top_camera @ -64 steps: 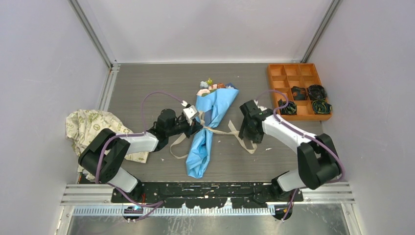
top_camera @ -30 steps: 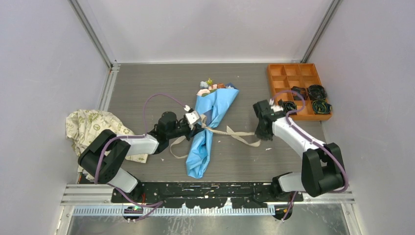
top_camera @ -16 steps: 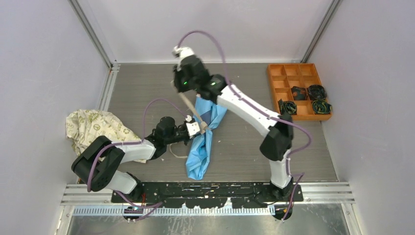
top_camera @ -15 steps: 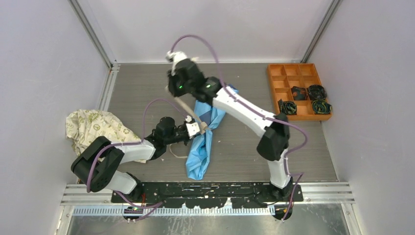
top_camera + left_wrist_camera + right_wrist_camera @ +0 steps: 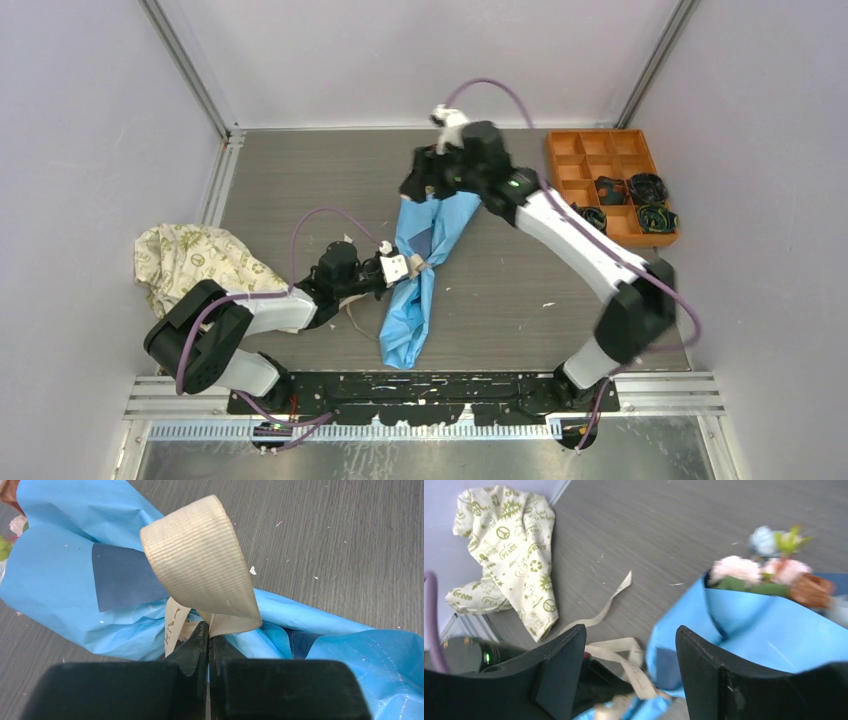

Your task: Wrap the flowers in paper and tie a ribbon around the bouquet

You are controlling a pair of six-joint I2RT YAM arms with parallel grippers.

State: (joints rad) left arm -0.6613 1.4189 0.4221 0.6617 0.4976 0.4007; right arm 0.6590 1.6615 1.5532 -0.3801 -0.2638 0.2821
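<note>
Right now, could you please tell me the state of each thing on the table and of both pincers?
bouquet: wrapped, lying flat.
ribbon: round the bouquet, one loop pinched upright.
left pincer: shut on the ribbon.
right pincer: open, empty, above the bouquet's wide end.
cloth: crumpled.
tray: upright, dark coils in some compartments.

Release, then a swing to the right.
Black two-finger right gripper (image 5: 630,640) had the flat beige fabric ribbon (image 5: 610,603) pulled taut far-left; now jaws wide, empty, above bloom end of light blue paper cone bouquet (image 5: 408,310); ribbon tail slack on grey table (image 5: 664,525).
</note>
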